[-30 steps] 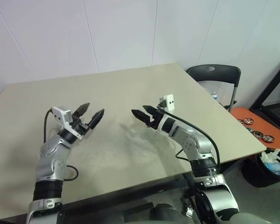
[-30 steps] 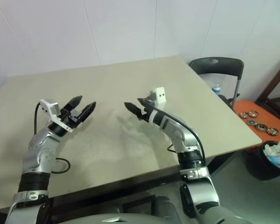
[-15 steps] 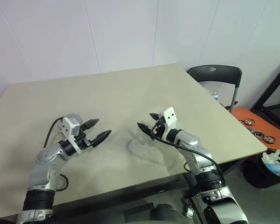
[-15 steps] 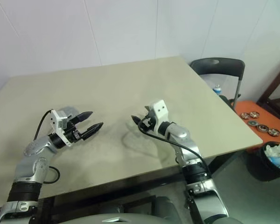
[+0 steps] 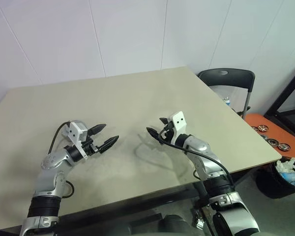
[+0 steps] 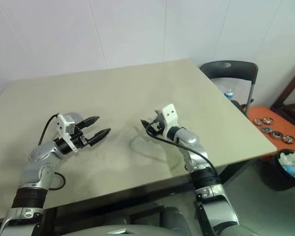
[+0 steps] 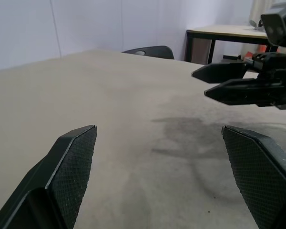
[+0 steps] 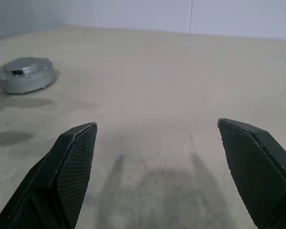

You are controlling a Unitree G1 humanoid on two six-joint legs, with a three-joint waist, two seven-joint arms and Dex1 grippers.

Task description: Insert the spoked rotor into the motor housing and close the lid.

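Already assembled by the look of it, the lidded motor housing (image 8: 25, 75) sits on the surface (image 5: 137, 93) beside the left pincer (image 5: 104, 135); both it and the right pincer (image 5: 156, 129) hover apart, empty; any final press should land squarely.

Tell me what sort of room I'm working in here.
Probably a lab or workshop test room: a bare beige table against plain white walls, a folding chair beside it, and round motor parts on an orange surface nearby.
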